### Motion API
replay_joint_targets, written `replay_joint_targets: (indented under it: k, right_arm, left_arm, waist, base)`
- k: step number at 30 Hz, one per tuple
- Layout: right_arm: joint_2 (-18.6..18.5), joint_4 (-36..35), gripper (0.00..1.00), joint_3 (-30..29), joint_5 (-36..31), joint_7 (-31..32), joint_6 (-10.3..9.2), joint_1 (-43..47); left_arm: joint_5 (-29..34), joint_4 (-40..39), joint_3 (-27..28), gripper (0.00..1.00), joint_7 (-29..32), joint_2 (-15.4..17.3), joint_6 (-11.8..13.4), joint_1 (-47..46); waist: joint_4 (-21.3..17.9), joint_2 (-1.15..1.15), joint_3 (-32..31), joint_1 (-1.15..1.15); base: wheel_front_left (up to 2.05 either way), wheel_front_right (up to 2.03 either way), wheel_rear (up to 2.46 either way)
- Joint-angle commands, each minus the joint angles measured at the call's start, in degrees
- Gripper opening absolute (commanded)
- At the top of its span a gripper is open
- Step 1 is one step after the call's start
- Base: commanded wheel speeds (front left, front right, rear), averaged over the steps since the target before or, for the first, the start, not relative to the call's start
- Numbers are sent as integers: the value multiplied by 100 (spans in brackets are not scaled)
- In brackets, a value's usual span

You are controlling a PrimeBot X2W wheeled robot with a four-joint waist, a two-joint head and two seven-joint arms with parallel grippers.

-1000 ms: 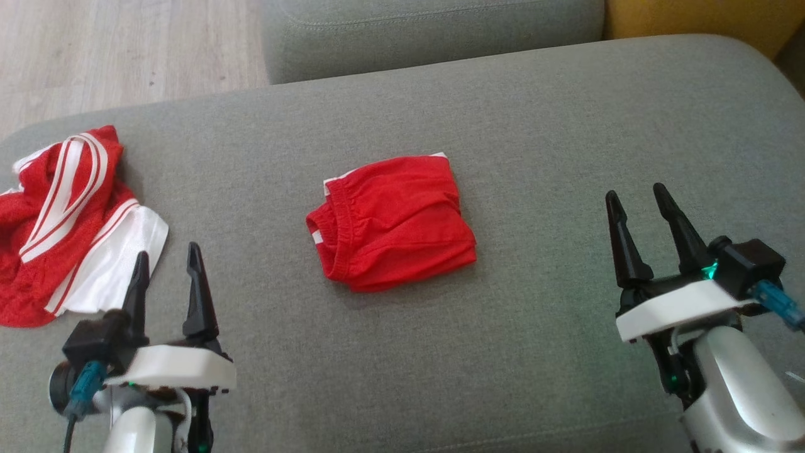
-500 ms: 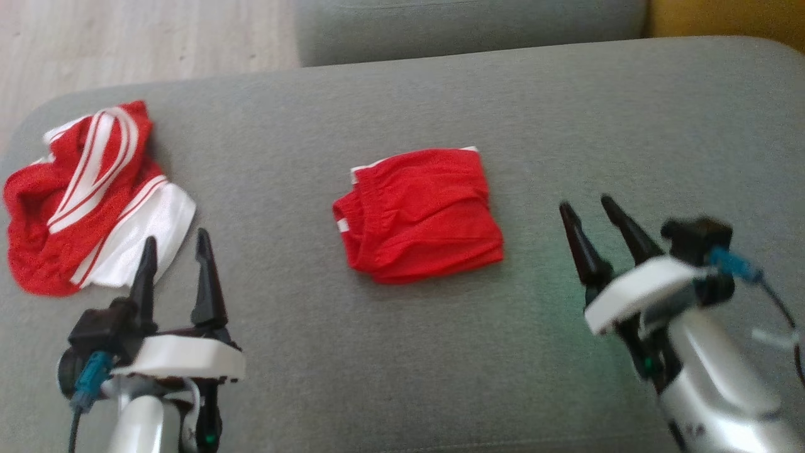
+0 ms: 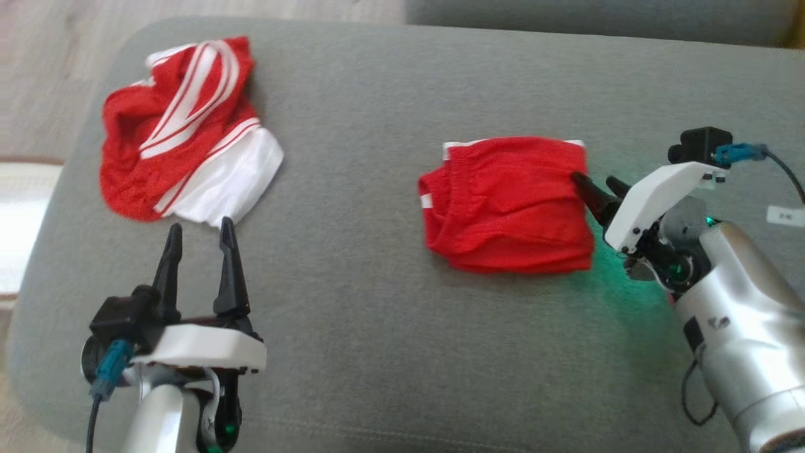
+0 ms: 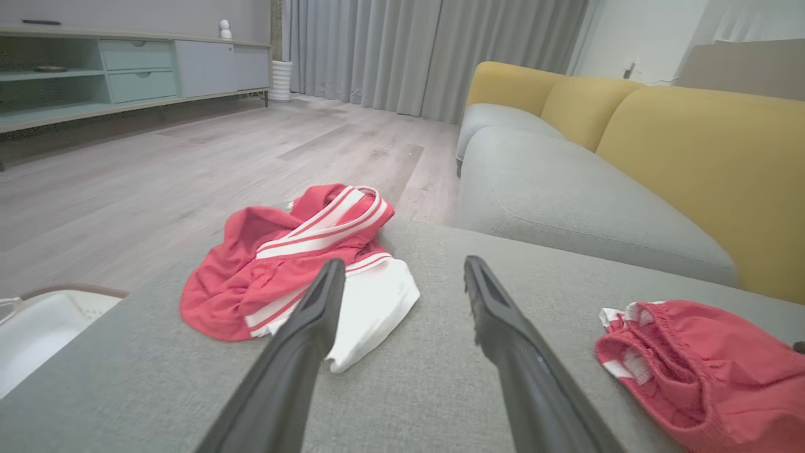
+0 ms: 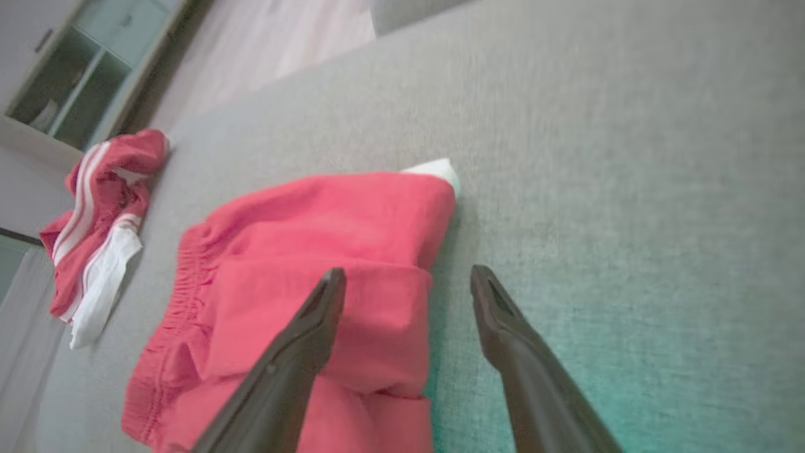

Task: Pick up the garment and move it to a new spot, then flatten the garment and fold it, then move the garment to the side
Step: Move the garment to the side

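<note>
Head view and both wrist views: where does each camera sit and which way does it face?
Head view: on the head, facing down at the grey cushion; left gripper and right gripper show, open.
Left wrist view: on that wrist, along its fingers, across the cushion to the crumpled striped garment.
Right wrist view: on that wrist, down its fingers onto the folded red garment.
Shared: all three show both garments.

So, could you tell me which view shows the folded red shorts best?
The head view: the folded red shorts lie whole, from above, with the right tool at their edge. The right wrist view has them close but cut off below; the left wrist view crops them at its lower right corner.
</note>
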Motion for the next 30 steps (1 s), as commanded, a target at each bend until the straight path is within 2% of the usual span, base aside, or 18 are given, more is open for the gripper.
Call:
replay_joint_targets:
  k: [1,7,9,10,12,19,30]
  right_arm:
    - [55,18,100,-10,123,173,-4,-287]
    - [109,854,100,-48,438,1142,-4,-551]
    - [114,941,100,-37,511,1262,-4,-586]
    - [119,939,73,-36,540,1235,-4,-602]
    - [124,892,0,11,545,1080,-4,-619]
    - [76,740,0,153,528,424,-4,-720]
    - [-51,625,0,549,696,-20,-4,-834]
  left_arm:
    - [-62,-194,124,100,-30,23,21,-260]
    - [-84,-190,94,100,-30,23,37,-298]
    - [-79,-199,100,100,-30,23,48,-297]
    - [-75,-198,103,100,-30,23,54,-295]
    - [-65,-190,114,100,-30,23,54,-293]
    - [6,-191,51,100,-30,23,-36,-354]
    - [61,117,-394,100,-30,23,-394,-700]
  waist:
    - [216,0,128,0]
    - [413,0,214,0]
    - [412,0,227,0]
    - [400,0,230,0]
    - [344,0,221,0]
    - [-39,0,99,0]
    - [-1434,0,-11,0]
  base:
    - [0,0,0]
    - [0,0,0]
    - [0,0,0]
    - [0,0,0]
    - [0,0,0]
    - [0,0,0]
    - [0,0,0]
